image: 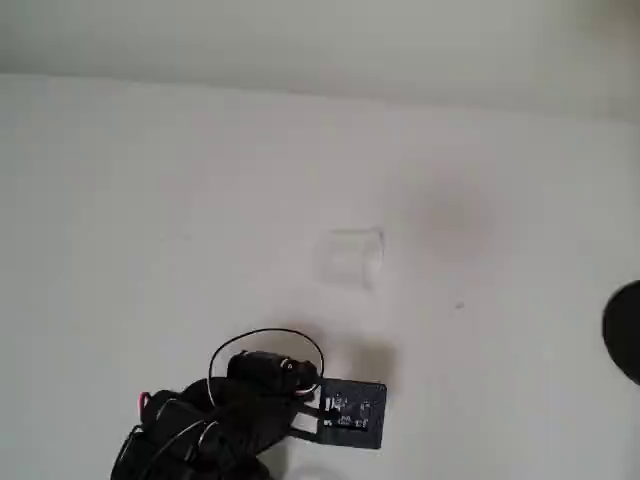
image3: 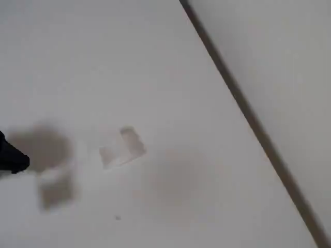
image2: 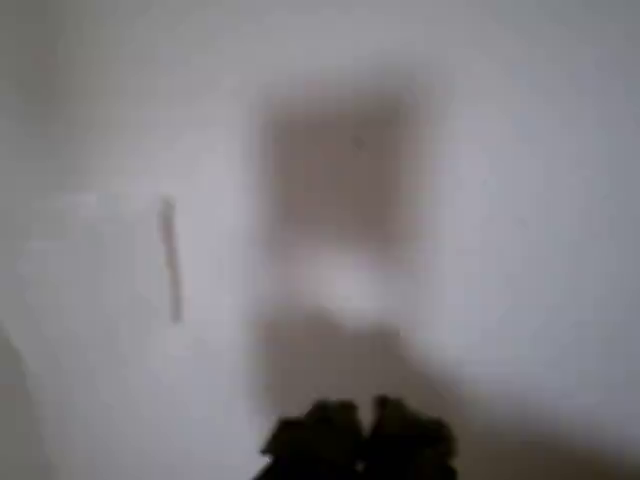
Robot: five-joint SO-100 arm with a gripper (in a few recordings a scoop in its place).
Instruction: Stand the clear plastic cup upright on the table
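Clearly you are dealing with something very light: the clear plastic cup (image: 349, 254) shows as a faint whitish outline on the white table (image: 130, 220), and in the overhead view it lies beyond the gripper (image: 345, 412), well apart from it, with a dark round object (image: 624, 330) off at the right edge. In the fixed view the cup (image3: 123, 148) looks tipped on its side, though its outline is too faint for you to be sure which end is the mouth. Expect thin, springy walls that dent under a hard squeeze, and a smooth surface that will skid or roll away if you nudge it. Judge your hold across the wall near the rim, closing gently. In the wrist view the dark fingertips (image2: 320, 432) sit close together at the bottom edge with nothing between them, so the gripper (image2: 360, 436) appears clenched and empty.
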